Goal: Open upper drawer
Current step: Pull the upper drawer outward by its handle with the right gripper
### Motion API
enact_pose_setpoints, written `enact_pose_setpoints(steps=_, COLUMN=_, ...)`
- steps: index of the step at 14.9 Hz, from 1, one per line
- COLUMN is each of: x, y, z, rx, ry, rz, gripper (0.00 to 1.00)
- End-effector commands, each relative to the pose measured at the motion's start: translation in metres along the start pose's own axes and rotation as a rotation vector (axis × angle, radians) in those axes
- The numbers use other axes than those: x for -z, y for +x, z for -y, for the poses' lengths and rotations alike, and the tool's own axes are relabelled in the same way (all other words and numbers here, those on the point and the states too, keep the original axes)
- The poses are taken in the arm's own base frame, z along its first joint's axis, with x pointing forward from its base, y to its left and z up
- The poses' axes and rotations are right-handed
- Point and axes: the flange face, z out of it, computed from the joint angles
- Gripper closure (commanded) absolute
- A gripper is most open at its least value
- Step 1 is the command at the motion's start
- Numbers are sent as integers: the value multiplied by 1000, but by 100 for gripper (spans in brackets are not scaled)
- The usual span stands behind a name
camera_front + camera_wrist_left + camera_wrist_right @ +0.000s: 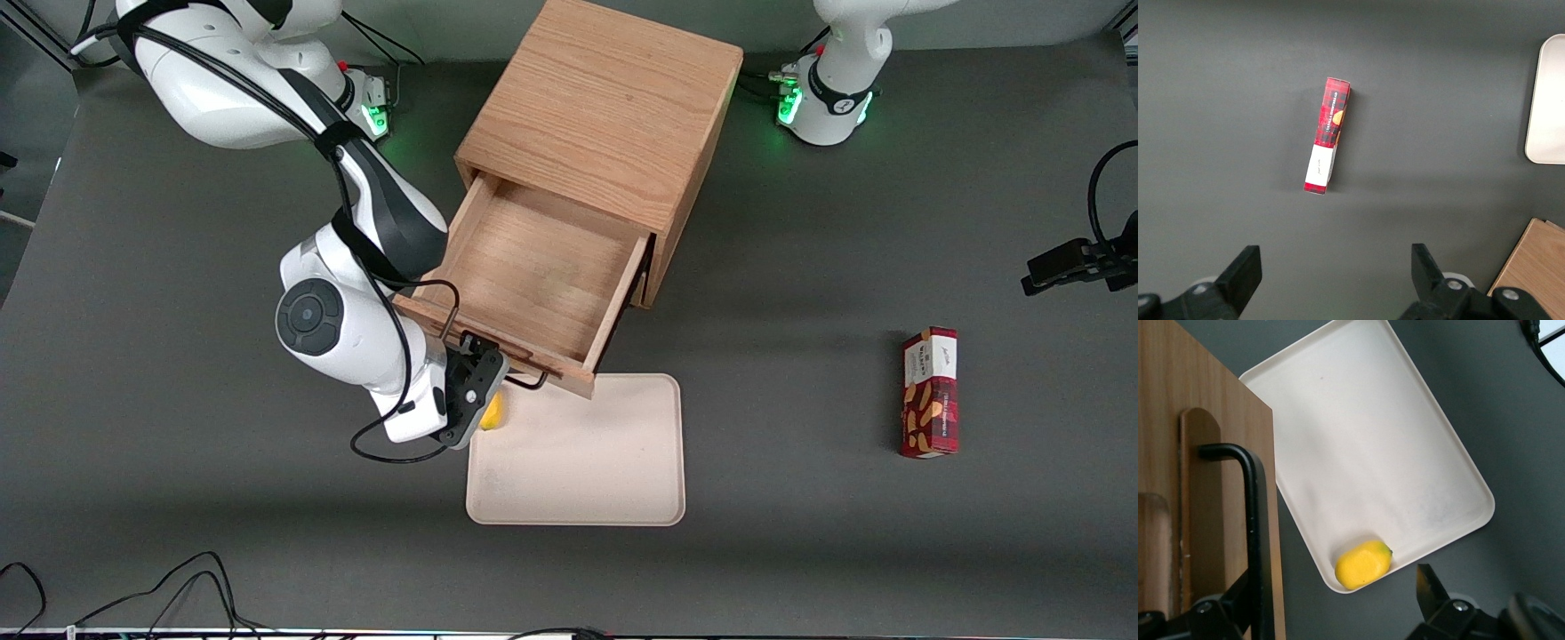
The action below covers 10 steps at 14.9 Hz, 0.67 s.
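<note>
The upper drawer (533,276) stands pulled well out of the wooden cabinet (605,107) at the frame's centre, its inside bare. The gripper (487,378) sits at the black handle (1255,540), fingers spread with the bar between them, gripping nothing. A yellow lemon (1363,565) lies in the cream tray (605,471); a red box (930,392) lies toward the parked arm's end

High front overview; close downward wrist views, tray (578,462) shared.

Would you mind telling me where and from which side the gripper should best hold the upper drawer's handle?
Probably at the middle of the handle, the thin black bar standing off the upper drawer front, approached from in front of the drawer, one finger each side. The gap under the bar leaves room. The gripper is open at the handle, above the tray.
</note>
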Motion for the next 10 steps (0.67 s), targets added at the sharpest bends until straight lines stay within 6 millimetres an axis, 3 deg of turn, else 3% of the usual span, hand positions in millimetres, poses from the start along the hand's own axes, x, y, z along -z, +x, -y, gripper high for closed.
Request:
enact_pose_setpoints(steps=1, x=2, y=2, z=-11, rx=25, ry=-27, rz=14, gripper=0)
enact_pose_setpoints(steps=10, x=10, y=5, z=-21, rx=18, ry=-43, rz=-3, gripper=0)
